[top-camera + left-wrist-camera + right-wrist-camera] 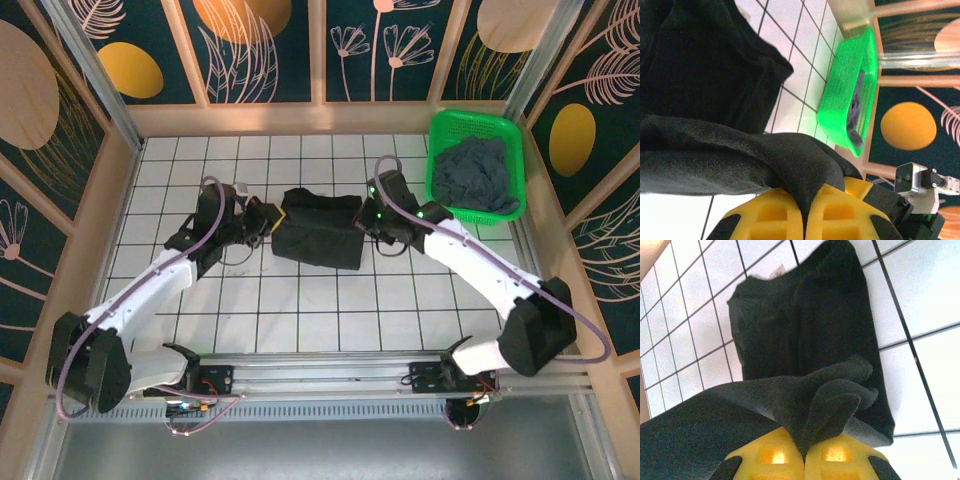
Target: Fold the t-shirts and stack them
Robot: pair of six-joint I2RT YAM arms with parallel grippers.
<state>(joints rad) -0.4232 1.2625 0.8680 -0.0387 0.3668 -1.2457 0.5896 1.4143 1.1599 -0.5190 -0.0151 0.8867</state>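
The black t-shirt (318,232) lies partly folded in the middle of the tiled table, held up at both side edges. My left gripper (268,222) is shut on its left edge; black cloth (765,155) is pinched between the yellow fingers (840,212). On the shirt's right edge my right gripper (372,220) is shut too, a bunched fold (835,405) clamped between its yellow fingers (770,455). The rest of the shirt (805,320) lies flat on the tiles beyond. A slate grey-blue t-shirt (482,172) sits crumpled in the basket.
The green mesh basket (444,132) stands at the table's back right corner, also seen as the basket (845,80) in the left wrist view. Wooden-framed walls close in the table. White tiles (300,310) lie bare in front of the shirt.
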